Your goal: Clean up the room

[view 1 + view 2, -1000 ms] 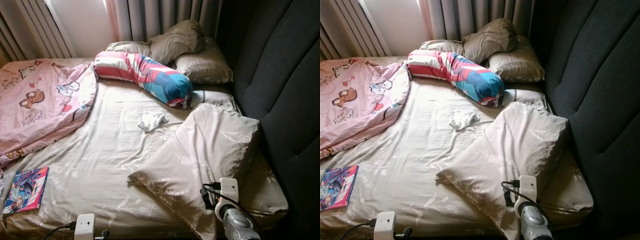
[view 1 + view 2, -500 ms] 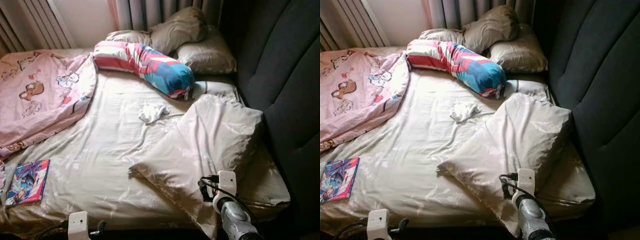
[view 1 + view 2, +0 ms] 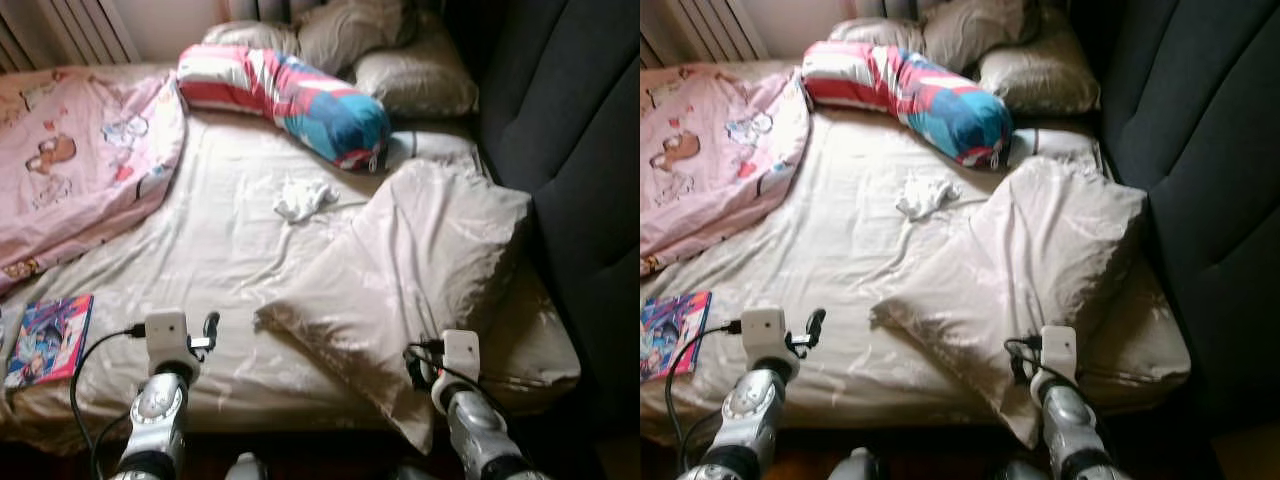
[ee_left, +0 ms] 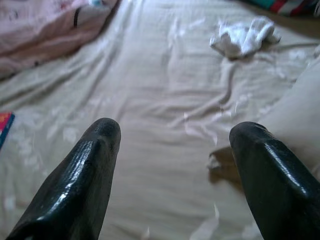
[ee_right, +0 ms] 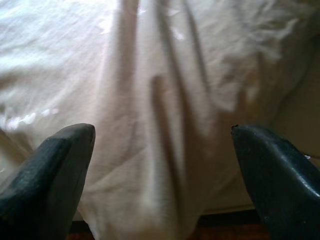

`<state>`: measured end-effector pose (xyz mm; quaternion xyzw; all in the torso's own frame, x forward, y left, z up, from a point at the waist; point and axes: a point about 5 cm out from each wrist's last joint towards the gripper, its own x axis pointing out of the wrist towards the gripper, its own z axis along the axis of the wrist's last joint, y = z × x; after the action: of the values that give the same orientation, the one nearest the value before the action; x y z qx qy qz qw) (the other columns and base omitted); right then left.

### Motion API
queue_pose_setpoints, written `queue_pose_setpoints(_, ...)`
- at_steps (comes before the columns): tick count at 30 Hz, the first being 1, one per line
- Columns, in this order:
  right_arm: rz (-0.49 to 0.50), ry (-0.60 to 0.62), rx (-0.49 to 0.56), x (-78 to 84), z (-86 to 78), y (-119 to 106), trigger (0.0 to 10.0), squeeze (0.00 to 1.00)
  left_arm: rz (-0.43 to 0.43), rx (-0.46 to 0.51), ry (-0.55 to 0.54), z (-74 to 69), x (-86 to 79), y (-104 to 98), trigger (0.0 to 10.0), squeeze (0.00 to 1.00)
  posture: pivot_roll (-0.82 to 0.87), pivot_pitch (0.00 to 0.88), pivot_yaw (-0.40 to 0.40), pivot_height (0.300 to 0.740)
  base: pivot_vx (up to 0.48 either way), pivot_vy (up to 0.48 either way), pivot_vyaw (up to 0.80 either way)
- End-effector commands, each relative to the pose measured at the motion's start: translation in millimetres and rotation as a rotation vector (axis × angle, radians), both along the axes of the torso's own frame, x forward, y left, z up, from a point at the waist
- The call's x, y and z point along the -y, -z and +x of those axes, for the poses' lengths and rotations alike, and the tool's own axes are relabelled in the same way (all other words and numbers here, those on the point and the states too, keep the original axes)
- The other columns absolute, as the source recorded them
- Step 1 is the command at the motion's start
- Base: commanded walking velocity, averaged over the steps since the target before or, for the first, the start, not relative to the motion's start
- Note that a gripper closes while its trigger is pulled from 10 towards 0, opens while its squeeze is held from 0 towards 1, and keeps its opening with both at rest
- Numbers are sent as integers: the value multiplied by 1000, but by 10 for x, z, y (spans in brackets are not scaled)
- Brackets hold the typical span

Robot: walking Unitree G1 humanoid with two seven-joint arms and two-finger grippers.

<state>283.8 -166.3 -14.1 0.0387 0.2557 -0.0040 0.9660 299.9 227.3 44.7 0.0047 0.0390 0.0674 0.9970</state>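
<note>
On the bed (image 3: 230, 250): large beige pillow (image 3: 420, 265) by the headboard, left gripper (image 4: 172, 145) spread wide over the sheet, right gripper (image 5: 162, 150) spread wide above the pillow's near corner, grasping nothing.

I see the bed (image 3: 230, 250) with its beige sheet. Around the crumpled white cloth (image 3: 303, 197): a striped bolster (image 3: 285, 95) behind, a pink blanket (image 3: 80, 160) left, a large pillow (image 3: 420, 260) right, a book (image 3: 50, 338) near the front-left edge.

no legible text, book cover (image 3: 48, 338) lettering too blurred to read
</note>
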Motion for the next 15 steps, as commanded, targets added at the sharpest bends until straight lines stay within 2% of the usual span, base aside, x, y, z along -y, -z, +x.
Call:
queue_pose_setpoints(1,26,2,-8,-19,-14,16,10000,0,-15,-5,-3,-34,-7,21,10000,0,117,256,28,665,0,0,0)
queue_pose_setpoints(5,34,-20,-5,-43,3,3,10000,0,-10,38,15,-8,6,-65,10000,0,134,278,37,665,0,0,0)
queue_pose_setpoints(6,47,-23,-2,-52,9,-3,10000,282,-5,52,20,-5,-2,-97,10000,0,137,283,38,665,0,0,0)
queue_pose_setpoints(7,50,-23,-1,-54,10,-4,10000,282,-5,55,21,-5,-4,-103,10000,0,137,283,38,665,0,0,0)
queue_pose_setpoints(8,47,-24,-1,-55,12,-5,10000,467,-4,58,21,-6,-8,-111,10000,0,138,286,39,665,0,0,0)
queue_pose_setpoints(9,40,-23,-1,-55,16,-8,10000,733,-3,64,19,-8,-23,-129,10000,0,140,288,41,665,0,0,0)
queue_pose_setpoints(14,36,-32,7,-67,34,-25,10000,702,3,88,23,-11,-48,-201,10000,0,141,306,48,665,0,0,0)
queue_pose_setpoints(15,31,-38,6,-70,32,-24,10000,141,3,95,29,-11,-41,-223,10000,0,144,317,51,665,0,0,0)
